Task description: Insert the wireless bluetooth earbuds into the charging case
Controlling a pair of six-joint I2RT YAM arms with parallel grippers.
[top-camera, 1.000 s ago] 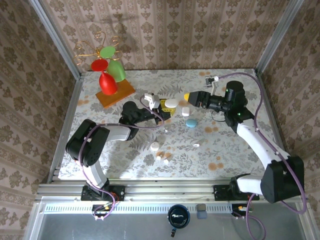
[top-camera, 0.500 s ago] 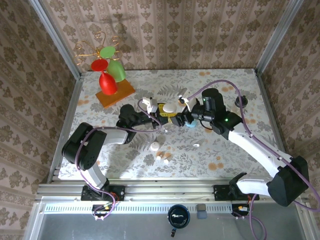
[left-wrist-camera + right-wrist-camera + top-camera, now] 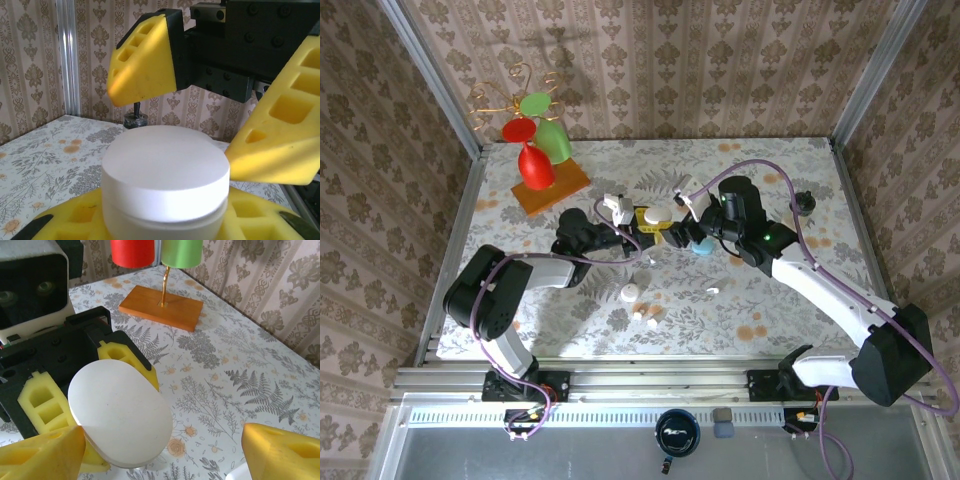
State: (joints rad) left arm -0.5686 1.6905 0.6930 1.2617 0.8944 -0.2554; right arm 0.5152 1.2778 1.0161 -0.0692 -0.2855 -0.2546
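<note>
A white oval charging case [image 3: 658, 213] is held above the table by my left gripper [image 3: 646, 222], which is shut on its lower half. In the left wrist view the case [image 3: 165, 185] sits between the yellow fingers [image 3: 55, 225] of my left gripper [image 3: 165, 222]. My right gripper [image 3: 680, 236] is open, with its fingers on either side of the case's lid [image 3: 120, 415]. My right gripper [image 3: 160, 455] shows one fingertip [image 3: 40, 455] close beside the lid and the other far off. Tiny white earbuds [image 3: 632, 294] [image 3: 713, 290] lie on the table nearer the front.
A pale blue case [image 3: 703, 249] lies just under my right wrist. A wooden stand [image 3: 551, 186] with red and green goblets stands at the back left, and its base [image 3: 162, 307] shows in the right wrist view. A small black knob [image 3: 807, 203] sits at the right.
My right arm has swung left from the back right to the case held by my left gripper. The left arm has held almost still.
</note>
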